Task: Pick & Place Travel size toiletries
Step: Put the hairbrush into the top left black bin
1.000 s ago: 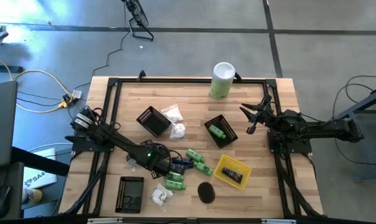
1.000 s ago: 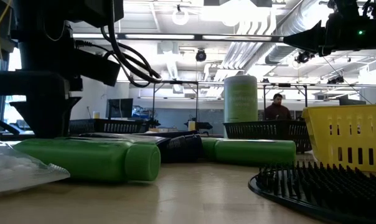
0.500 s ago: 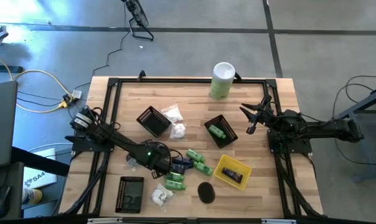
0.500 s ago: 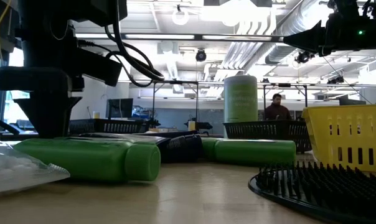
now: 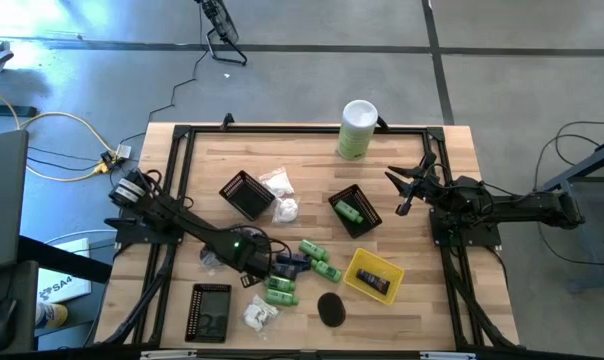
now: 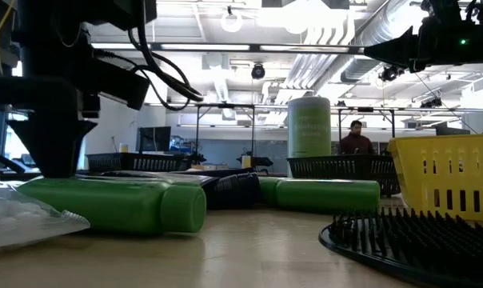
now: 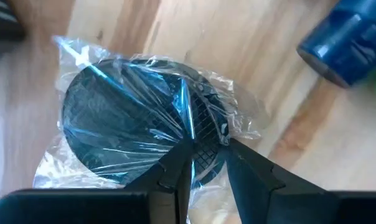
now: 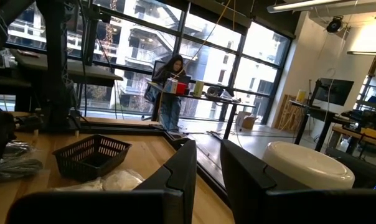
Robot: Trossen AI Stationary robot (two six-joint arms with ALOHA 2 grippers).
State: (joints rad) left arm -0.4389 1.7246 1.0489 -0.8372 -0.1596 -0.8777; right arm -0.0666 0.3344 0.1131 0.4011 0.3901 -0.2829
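Note:
My left gripper (image 7: 206,177) points down near the table's middle left (image 5: 230,260), still closing over a flat black round disc (image 7: 132,124) wrapped in clear crinkly film. Green little bottles (image 5: 315,252) and dark navy tubes (image 5: 292,263) lie on the table just to its right. Another black disc (image 5: 330,307) and a white packet (image 5: 260,314) lie nearer the front edge. My right gripper (image 5: 407,185) hangs above the table's right side. It holds nothing, and its fingers (image 8: 182,171) stand a narrow gap apart. My left gripper's two fingers are closing at the wrapped disc's rim (image 7: 206,155) and do not grip it yet. The fingers come from above, pointing down. The disc spreads out flat beyond the fingertips.
Two black baskets stand behind the pile: one (image 5: 247,194) is at the middle left, and the other (image 5: 354,210) holds a green bottle. A yellow basket (image 5: 374,276) holds a dark tube. A tall white-and-green canister (image 5: 357,128) stands at the far edge, and a flat black tray (image 5: 209,312) lies at the near left.
In the low view my left gripper has risen a little from where it stood behind the green bottle.

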